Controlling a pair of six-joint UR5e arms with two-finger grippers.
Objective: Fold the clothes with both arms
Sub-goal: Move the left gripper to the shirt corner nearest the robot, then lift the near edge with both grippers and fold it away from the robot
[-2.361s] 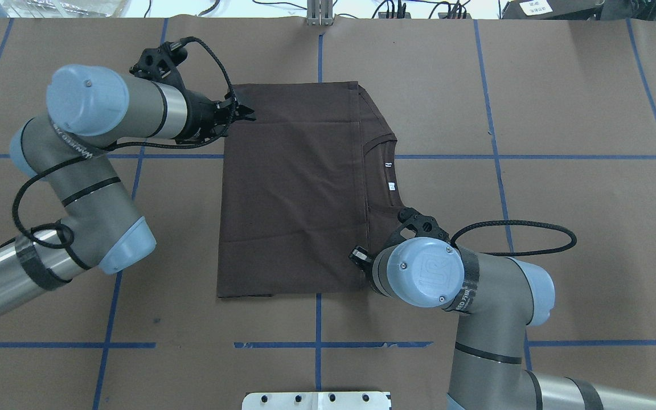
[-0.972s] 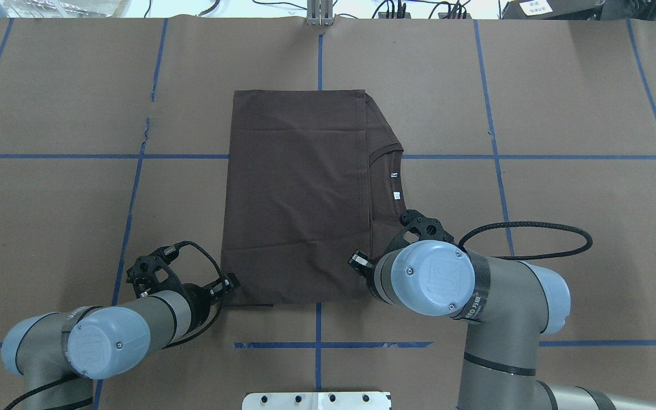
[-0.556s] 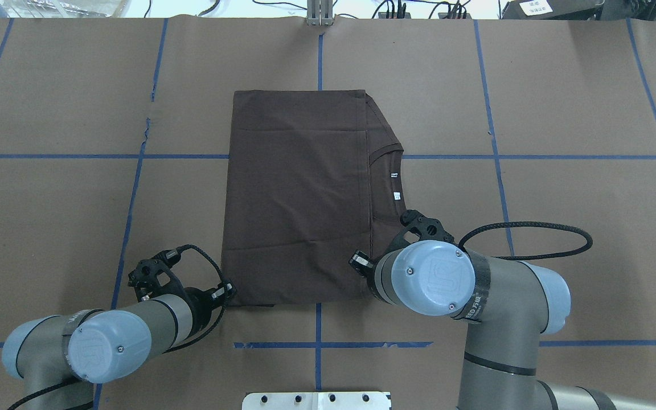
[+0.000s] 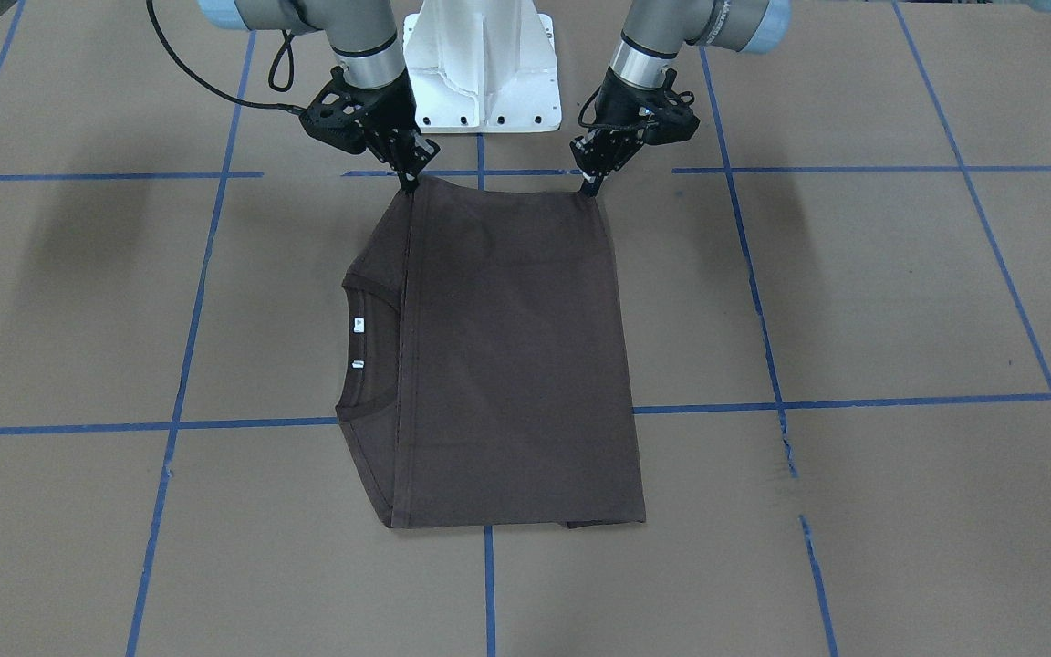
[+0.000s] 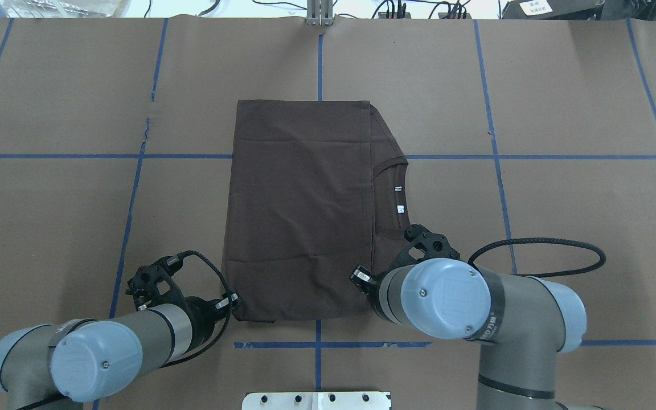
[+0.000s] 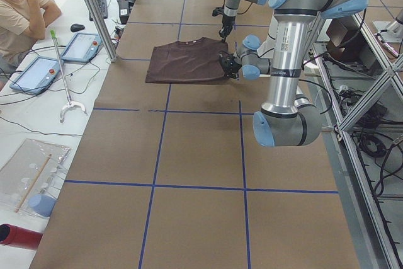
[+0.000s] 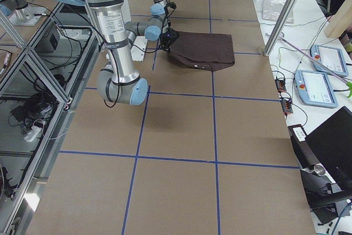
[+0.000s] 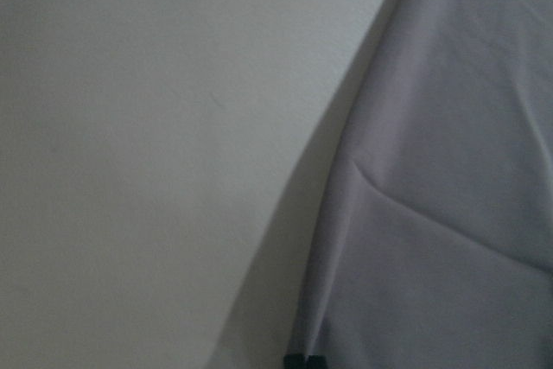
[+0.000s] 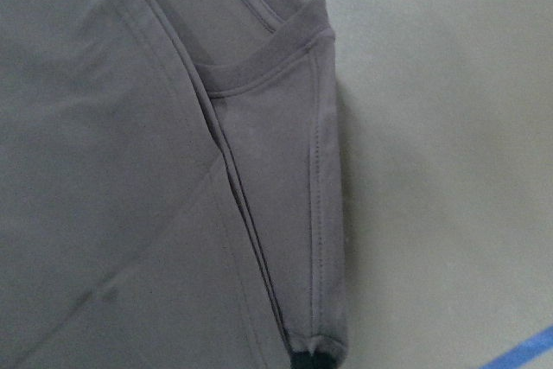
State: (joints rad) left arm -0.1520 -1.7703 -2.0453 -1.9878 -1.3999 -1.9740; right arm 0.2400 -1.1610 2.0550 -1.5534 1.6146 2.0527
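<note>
Pinching 1 T-shirt (image 4: 516, 365) at 2 corners, apparently: left gripper (image 4: 591, 188), right gripper (image 4: 413, 181).

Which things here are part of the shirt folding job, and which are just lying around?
Job: dark brown T-shirt; left claw and right claw, each pinching a corner of it on the robot's side.
Just lying about: white pedestal, teach pendants, keyboard, red cylinder.
</note>
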